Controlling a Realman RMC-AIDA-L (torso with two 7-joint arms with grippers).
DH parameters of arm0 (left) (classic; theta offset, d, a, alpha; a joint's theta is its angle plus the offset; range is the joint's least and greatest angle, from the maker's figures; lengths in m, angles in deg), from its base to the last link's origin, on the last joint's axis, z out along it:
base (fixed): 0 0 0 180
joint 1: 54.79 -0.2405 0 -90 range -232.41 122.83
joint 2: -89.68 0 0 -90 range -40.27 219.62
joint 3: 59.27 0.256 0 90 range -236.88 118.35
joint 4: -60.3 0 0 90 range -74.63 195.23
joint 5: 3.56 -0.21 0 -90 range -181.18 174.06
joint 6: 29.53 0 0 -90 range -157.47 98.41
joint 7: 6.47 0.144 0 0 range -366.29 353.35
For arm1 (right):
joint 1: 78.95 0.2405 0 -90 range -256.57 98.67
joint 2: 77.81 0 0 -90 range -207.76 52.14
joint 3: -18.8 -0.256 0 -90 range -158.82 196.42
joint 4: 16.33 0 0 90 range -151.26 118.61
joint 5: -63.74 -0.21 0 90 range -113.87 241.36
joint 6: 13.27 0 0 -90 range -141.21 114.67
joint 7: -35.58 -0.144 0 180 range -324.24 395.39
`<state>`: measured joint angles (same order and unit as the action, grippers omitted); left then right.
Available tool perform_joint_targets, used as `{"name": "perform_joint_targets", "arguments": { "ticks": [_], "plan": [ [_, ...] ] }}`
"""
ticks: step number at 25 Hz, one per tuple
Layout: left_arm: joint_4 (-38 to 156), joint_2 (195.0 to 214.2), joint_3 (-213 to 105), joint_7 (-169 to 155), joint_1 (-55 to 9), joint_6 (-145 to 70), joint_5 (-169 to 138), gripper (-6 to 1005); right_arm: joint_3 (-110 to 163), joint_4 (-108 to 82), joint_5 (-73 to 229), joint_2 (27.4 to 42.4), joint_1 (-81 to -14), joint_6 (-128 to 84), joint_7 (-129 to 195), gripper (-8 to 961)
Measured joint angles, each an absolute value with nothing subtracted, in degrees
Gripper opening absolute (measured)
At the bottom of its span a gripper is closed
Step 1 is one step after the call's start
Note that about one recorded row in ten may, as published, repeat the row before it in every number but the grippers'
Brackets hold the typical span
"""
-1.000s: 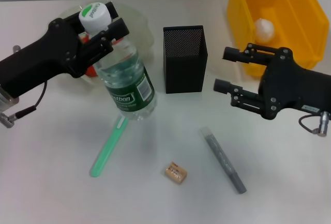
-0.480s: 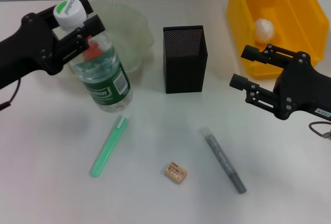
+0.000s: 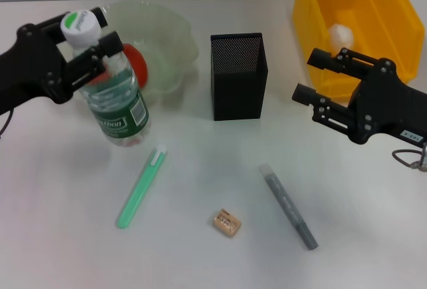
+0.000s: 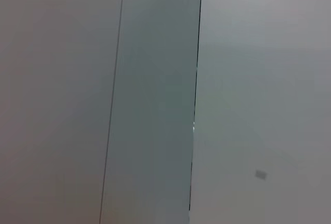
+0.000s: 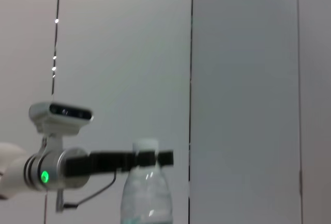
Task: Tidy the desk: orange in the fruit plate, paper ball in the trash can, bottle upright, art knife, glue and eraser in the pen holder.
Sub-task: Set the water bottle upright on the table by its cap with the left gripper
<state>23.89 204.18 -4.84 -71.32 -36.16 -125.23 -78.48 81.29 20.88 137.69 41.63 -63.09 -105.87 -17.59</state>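
The orange (image 3: 135, 63) peeks half-hidden behind the bottle (image 3: 113, 99), seemingly inside the fruit plate (image 3: 170, 42). At ten o'clock, the left gripper (image 3: 90, 39) clamps the bottle's neck; the right gripper (image 3: 313, 75), fingers apart, hovers at three.

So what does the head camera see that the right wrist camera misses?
Only the head view shows the desk: orange in the fruit plate, pen holder, trash can with the paper ball, glue, eraser, art knife and right pincer, open.

Only the right wrist view shows the wall behind the left arm.

Both show the bottle gripped at the neck by the left pincer.
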Motion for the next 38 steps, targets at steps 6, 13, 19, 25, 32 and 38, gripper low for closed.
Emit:
{"name": "perform_joint_targets", "arguments": {
  "ticks": [6, 13, 19, 25, 32, 38],
  "plan": [
    [22.17, 204.92, -4.87, -71.16, -35.79, -122.84, -83.03, 497, 81.28, 19.28, 136.28, 41.43, -62.44, -105.68, -17.59, 573],
    [21.99, 205.32, -5.14, -71.15, -35.75, -120.37, -83.41, 502, 81.29, 19.27, 136.24, 41.38, -62.32, -105.58, -17.59, 573],
    [22.51, 205.47, -5.57, -71.14, -36.14, -119.64, -83.45, 507, 80.71, 19.10, 136.24, 41.36, -62.62, -105.55, -17.08, 573],
    [22.84, 205.95, -5.82, -69.63, -36.82, -119.47, -83.41, 512, 80.62, 17.73, 136.21, 41.39, -62.37, -105.74, -16.09, 573],
    [23.50, 206.72, -7.00, -68.69, -37.19, -119.23, -83.65, 517, 80.58, 16.99, 136.16, 41.51, -62.13, -106.04, -16.06, 573],
    [25.41, 206.86, -6.99, -65.89, -37.39, -118.20, -83.51, 521, 80.58, 16.35, 136.16, 41.55, -61.69, -106.14, -16.03, 573]
  ]
}}
